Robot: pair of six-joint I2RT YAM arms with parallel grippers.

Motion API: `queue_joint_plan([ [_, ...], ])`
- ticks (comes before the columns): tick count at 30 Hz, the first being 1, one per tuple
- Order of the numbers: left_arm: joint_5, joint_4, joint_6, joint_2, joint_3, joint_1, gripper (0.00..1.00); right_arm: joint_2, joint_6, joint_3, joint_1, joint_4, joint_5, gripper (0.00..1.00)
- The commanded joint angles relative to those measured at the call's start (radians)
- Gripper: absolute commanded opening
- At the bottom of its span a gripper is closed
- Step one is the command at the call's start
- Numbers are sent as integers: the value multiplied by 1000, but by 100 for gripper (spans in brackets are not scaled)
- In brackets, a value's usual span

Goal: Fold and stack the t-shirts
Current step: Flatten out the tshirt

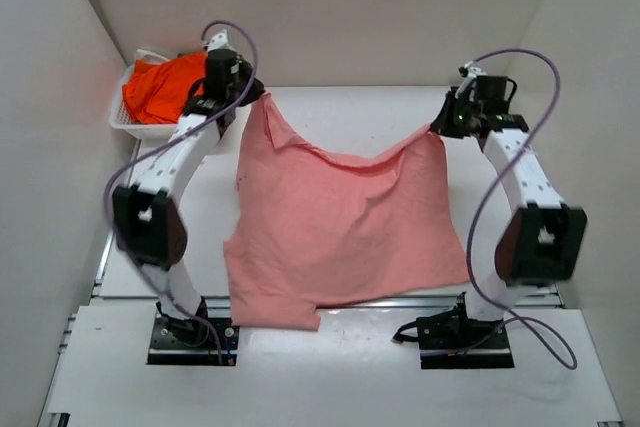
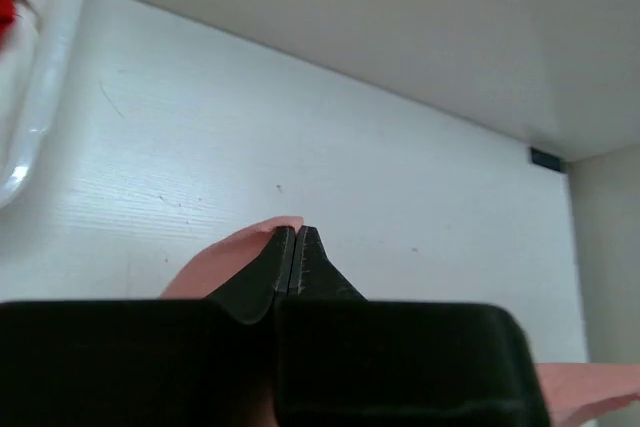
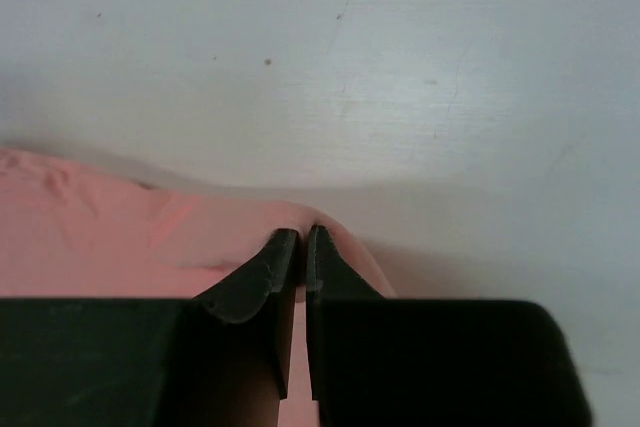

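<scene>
The salmon-pink t-shirt (image 1: 340, 232) hangs stretched between my two grippers above the table, sagging in the middle, its lower edge draped toward the near table edge. My left gripper (image 1: 255, 97) is shut on its far left corner; the wrist view shows the closed tips (image 2: 296, 232) with pink cloth (image 2: 225, 262) pinched. My right gripper (image 1: 440, 125) is shut on the far right corner; its closed tips (image 3: 303, 235) grip pink cloth (image 3: 120, 237). The bright orange t-shirt (image 1: 160, 90) lies bunched in the basket at far left.
A white slotted plastic basket (image 1: 130, 125) stands at the far left corner of the table, its rim showing in the left wrist view (image 2: 30, 97). White walls enclose the table on the left, back and right. Purple cables loop from both arms.
</scene>
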Motion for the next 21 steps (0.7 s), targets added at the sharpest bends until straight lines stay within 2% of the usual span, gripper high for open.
queue_joint_plan([
  [1,-39,119,46,175,144,-19,0,158,19,140,-5,189,-22,0],
  [3,-78,88,65,389,364,-13,0,342,8,316,8,194,21,0],
  [4,-99,71,54,438,532,-8,0,437,12,372,2,180,33,1],
  [5,-110,6,48,556,624,5,9,488,22,500,-3,153,68,0],
  [6,-109,-54,31,653,787,16,16,560,25,615,-6,131,93,5],
  [7,-113,-93,20,693,951,19,26,612,34,660,-11,96,151,23],
  [8,-132,-164,13,747,1012,28,41,635,45,730,-12,70,192,42],
  [9,-138,-220,14,775,1104,33,47,639,52,740,-21,68,209,52],
  [10,-139,-275,23,773,1152,33,56,619,61,730,-23,65,229,54],
  [11,-149,-301,32,766,1157,31,60,582,68,684,-23,61,248,59],
  [12,-156,-350,60,735,1148,28,60,558,68,618,-34,77,278,60],
  [15,-167,-455,100,598,1009,9,58,395,78,376,-38,97,318,60],
  [16,-161,-463,111,501,864,1,57,322,95,266,-47,97,321,60],
  [17,-161,-440,114,434,631,-8,57,262,94,219,-49,96,317,60],
  [18,-140,-358,103,293,503,-14,57,237,107,134,-57,65,328,59],
  [19,-118,-255,59,126,225,-7,56,179,109,48,-51,55,334,59],
  [20,-98,-207,-11,49,-22,-1,62,122,105,7,-55,23,355,58],
  [21,-78,-162,-39,-92,-200,17,63,67,109,-66,-48,-1,389,58],
])
